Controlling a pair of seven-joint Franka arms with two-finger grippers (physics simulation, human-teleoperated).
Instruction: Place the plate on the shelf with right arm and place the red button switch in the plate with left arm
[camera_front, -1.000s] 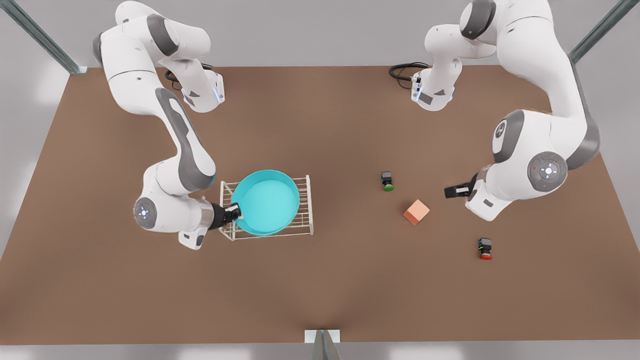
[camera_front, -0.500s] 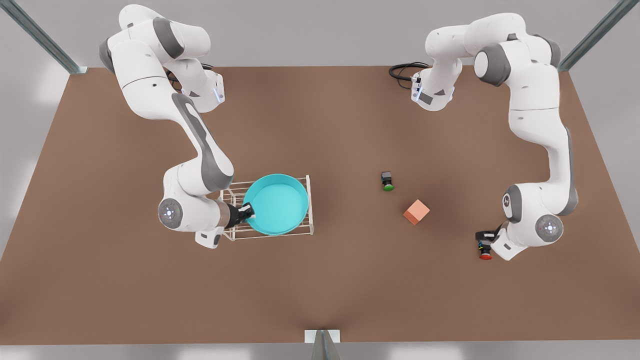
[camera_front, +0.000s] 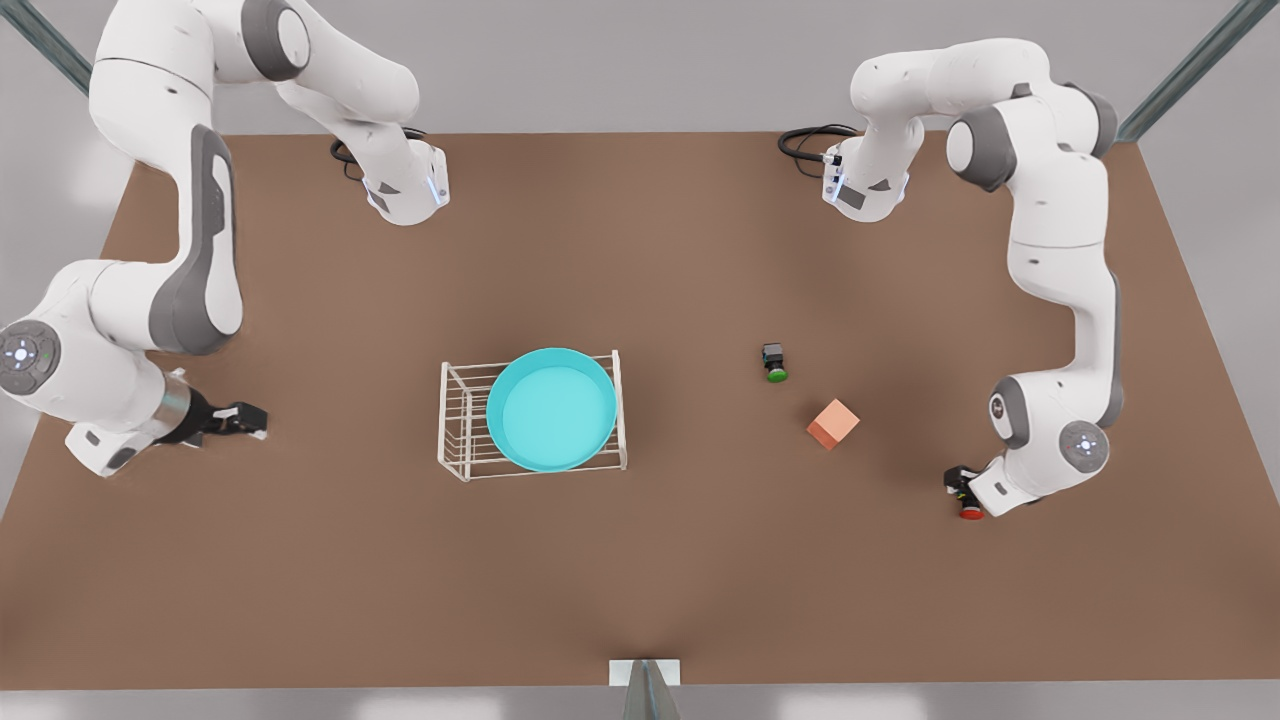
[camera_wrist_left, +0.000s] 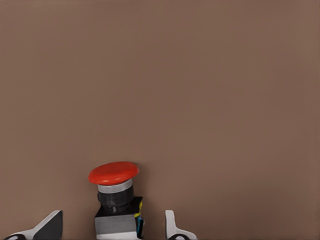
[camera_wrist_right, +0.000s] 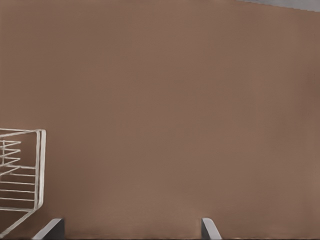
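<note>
The plate (camera_front: 551, 409) sits on the shelf (camera_front: 455, 425), so the right tool (camera_front: 240, 418) waits well apart with fingers spread. The left tool (camera_wrist_left: 112, 227) straddles the red button switch (camera_wrist_left: 116, 200) on the table (camera_front: 640, 560), fingers spread, ready to pinch it.

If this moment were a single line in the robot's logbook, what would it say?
plate: resting on shelf | right gripper: open, clear of shelf | left gripper: open, straddling red button switch | switch: on table

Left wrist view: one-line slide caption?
Left gripper, fingers open, straddles the black-bodied red button switch on the brown table.
</note>
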